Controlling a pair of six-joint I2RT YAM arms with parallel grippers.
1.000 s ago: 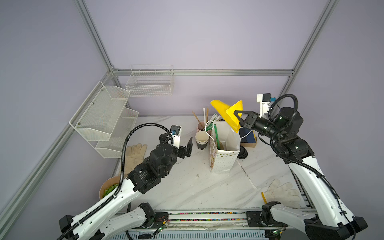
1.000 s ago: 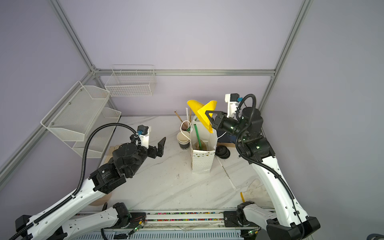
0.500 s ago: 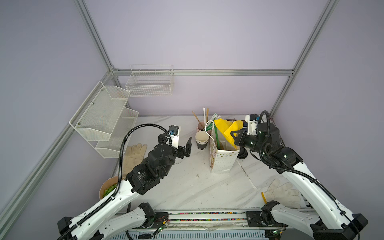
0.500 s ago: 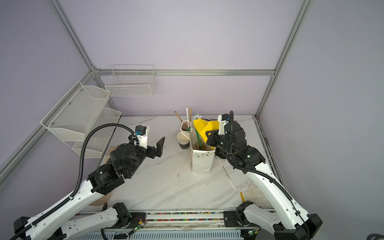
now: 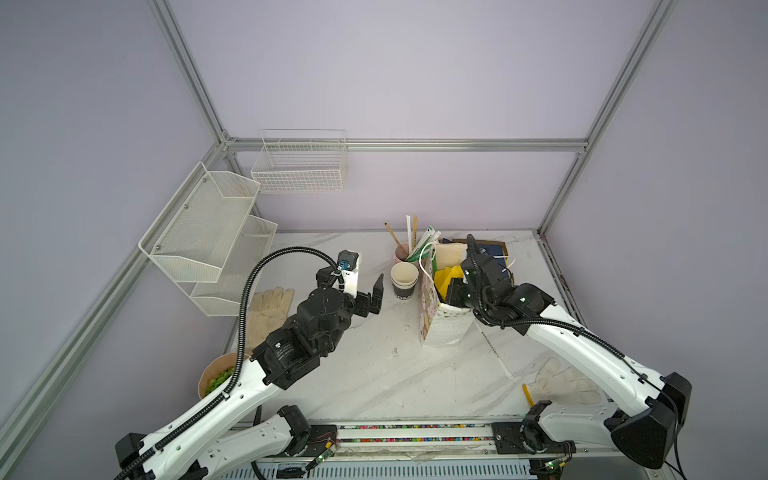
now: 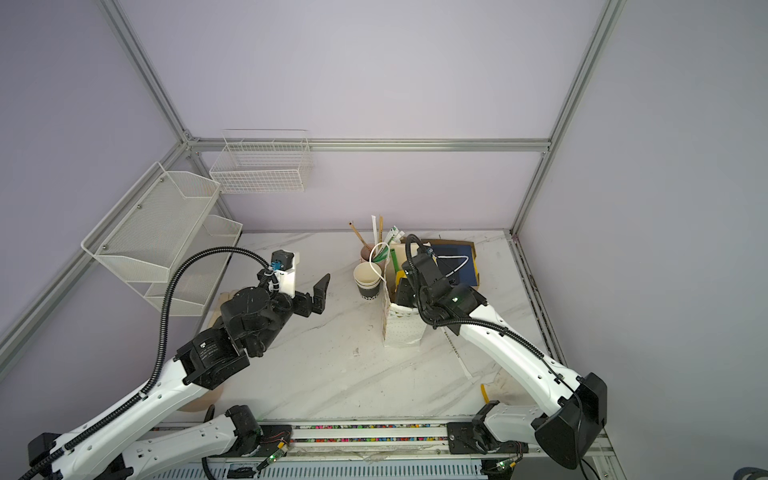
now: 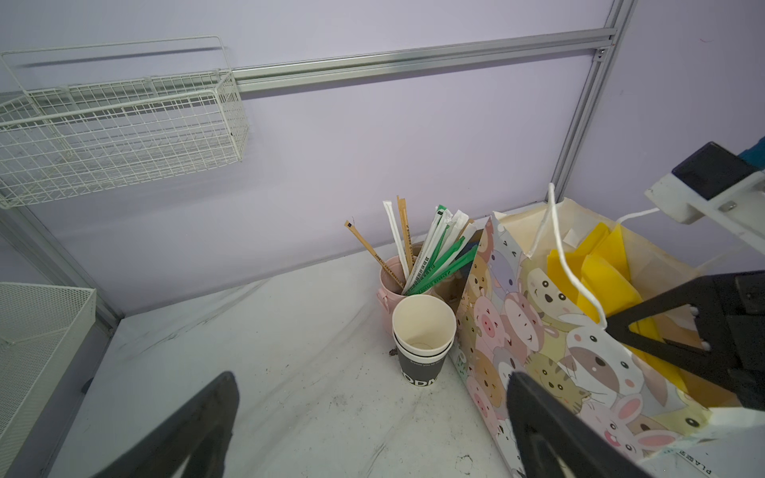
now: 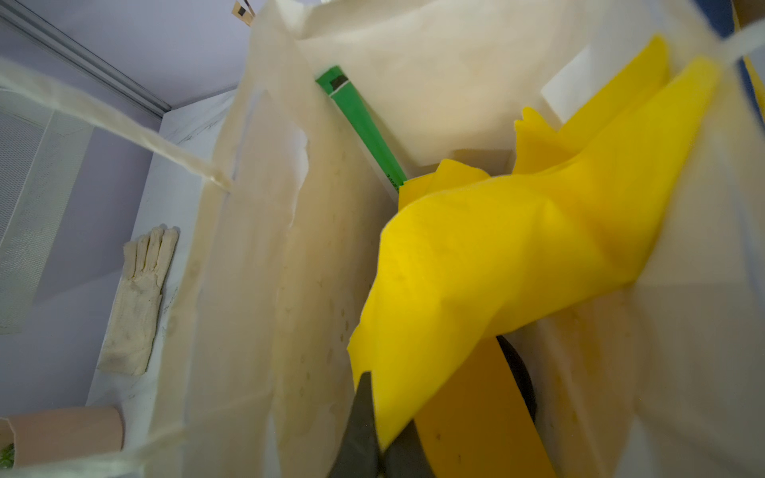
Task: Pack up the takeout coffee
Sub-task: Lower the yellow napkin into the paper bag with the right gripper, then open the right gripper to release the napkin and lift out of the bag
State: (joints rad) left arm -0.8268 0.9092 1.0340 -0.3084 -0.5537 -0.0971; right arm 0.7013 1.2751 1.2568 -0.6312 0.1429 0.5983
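Black, a curved edge is glimpsed under the yellow cloth in the paper bag; whether it is the takeout coffee cannot be told. The bag is stood centre-right on the marble table, within lilac walls. The right gripper is set inside it, clamped on the cloth; the left gripper is held agape left of the nested cups.

even soft light, faint shadows; right wrist view blurred.
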